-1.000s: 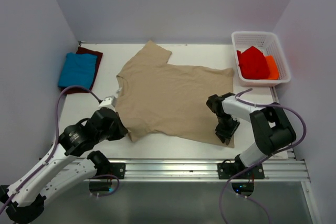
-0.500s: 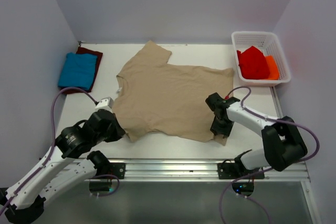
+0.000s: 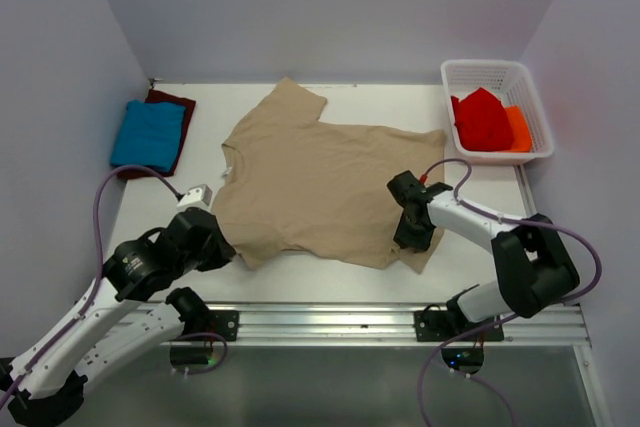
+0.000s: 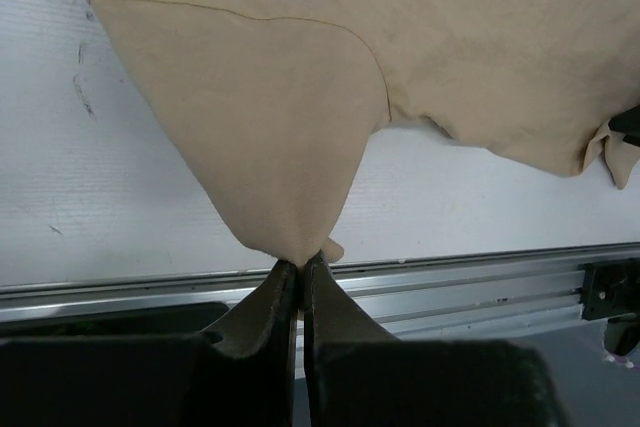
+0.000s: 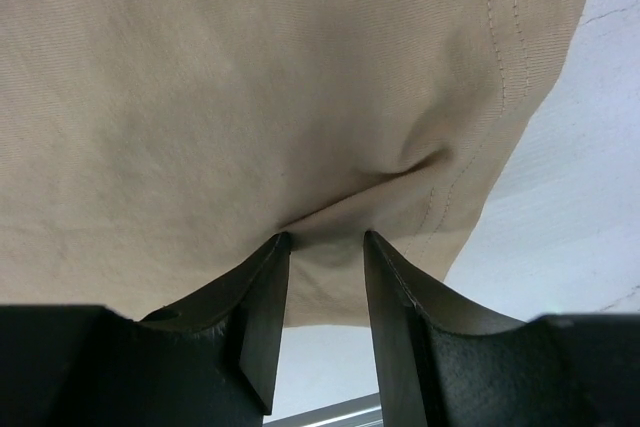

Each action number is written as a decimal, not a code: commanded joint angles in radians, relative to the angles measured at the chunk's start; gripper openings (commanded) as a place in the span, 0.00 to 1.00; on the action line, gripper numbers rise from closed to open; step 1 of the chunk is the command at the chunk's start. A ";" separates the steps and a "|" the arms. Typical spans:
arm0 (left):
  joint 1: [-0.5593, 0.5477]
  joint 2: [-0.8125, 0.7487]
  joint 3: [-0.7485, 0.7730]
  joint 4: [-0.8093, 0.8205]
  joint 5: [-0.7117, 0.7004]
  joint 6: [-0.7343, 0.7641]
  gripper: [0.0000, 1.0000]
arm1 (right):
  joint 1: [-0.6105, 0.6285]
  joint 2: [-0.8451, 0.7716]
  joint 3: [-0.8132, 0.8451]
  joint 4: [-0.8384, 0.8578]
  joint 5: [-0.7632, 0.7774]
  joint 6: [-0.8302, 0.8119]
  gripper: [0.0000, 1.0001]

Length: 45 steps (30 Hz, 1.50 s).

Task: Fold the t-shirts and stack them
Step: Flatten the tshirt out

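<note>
Noted: left gripper clamps 1 tan t-shirt corner, tensioning for folding; right gripper jaws apart, straddling hem pucker.

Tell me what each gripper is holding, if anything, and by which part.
Left gripper pinches the tan t-shirt by its near left corner. Right gripper straddles a pucker near its hem; a hold cannot be told.

Left arm and right arm — white links, black joints — bolted at the silver rail; purple cables; black tapered fingers.
</note>
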 commanded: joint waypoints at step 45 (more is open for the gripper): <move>0.007 0.108 0.016 0.086 -0.008 0.027 0.03 | 0.039 -0.302 -0.048 -0.420 0.236 0.284 0.56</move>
